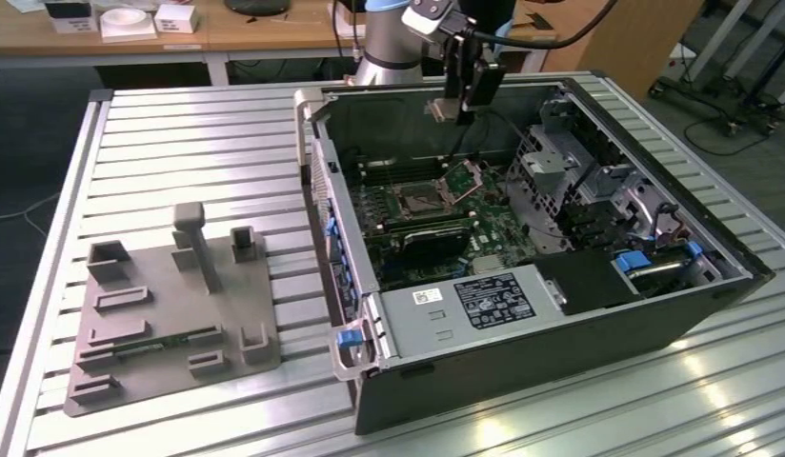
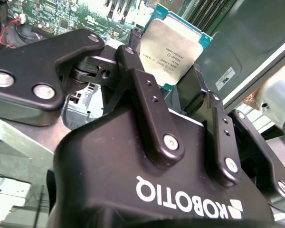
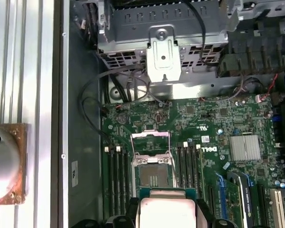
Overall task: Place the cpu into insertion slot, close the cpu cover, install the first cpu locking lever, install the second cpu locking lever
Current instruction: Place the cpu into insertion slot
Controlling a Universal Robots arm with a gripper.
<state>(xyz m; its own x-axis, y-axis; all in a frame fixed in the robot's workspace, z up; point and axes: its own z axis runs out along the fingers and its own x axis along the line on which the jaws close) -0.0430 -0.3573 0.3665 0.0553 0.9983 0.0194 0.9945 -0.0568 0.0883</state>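
First wrist view: the cpu (image 3: 167,209) is gripped by the end effector (image 3: 168,217) for placing; alignment with the insertion slot (image 3: 153,174) is judged needed.

Silvery cpu (image 2: 173,47) with teal border, black hand (image 2: 167,64), green motherboard (image 3: 218,123)

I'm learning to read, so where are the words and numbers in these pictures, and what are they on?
White lettering, upside down, on the body of the gripper: a maker's name, not read out here.
Dark print on the cpu held by the gripper: too small to read.
White lettering on the motherboard: a maker's name, not read out.
White label on the grey metal box: too small to read.
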